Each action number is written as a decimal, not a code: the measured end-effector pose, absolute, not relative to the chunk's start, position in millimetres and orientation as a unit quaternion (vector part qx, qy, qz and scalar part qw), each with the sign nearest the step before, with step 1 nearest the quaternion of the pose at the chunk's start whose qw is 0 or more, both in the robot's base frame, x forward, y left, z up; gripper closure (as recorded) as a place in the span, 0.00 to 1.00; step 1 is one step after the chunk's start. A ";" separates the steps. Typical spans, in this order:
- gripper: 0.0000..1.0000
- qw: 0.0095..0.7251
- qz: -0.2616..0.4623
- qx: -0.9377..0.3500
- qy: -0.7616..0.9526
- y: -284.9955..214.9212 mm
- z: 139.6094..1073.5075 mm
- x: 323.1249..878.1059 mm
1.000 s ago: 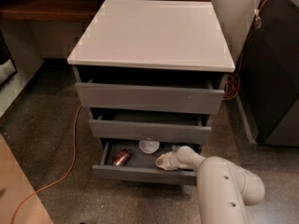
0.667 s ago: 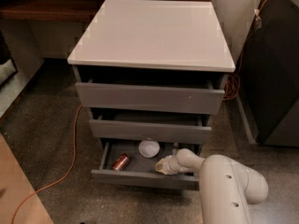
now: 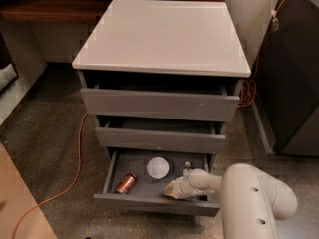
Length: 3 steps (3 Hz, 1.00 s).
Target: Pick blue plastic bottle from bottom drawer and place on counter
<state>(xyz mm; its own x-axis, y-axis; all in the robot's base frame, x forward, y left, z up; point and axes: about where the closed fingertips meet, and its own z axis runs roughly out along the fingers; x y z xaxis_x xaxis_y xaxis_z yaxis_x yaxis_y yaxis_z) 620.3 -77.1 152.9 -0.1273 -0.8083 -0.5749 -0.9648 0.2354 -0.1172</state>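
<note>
Item 1. Grey three-drawer cabinet [image 3: 159, 103], all three drawers pulled out by stages, the lowest furthest.

Item 2. Desk [image 3: 159, 34]: glossy white slab on top of the cabinet.

Item 3. Bottom drawer [image 3: 149, 201]: open, flat grey floor in view. Contents, left to right:
- reddish-brown can [image 3: 125, 183], lying on its side near the left wall;
- white bowl [image 3: 158, 168], upright, towards the back, centre;
- blue plastic bottle [image 3: 188, 167]: only a small pale upper part shows (the rest is hidden), standing in the right half, just behind the arm.

Item 4. Claw [image 3: 175, 189]: inside the bottom drawer, low over its floor near the front right, in front of the bottle. It is closed; whether it has hold of anything cannot be told.

Item 5. White arm [image 3: 251, 198]: enters from the lower right.

Item 6. Orange cable [image 3: 77, 153] on the speckled floor, left of the cabinet.

Item 7. Dark wooden shelf [image 3: 50, 9], upper left.
</note>
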 end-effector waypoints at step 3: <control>1.00 0.251 0.148 -0.621 0.727 -73.5 148.3 558.8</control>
<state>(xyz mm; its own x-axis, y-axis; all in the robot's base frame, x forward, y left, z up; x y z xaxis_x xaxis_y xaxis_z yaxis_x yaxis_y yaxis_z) 558.8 -73.5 148.3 -0.1023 -0.8290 -0.5497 -0.9781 0.1846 -0.0964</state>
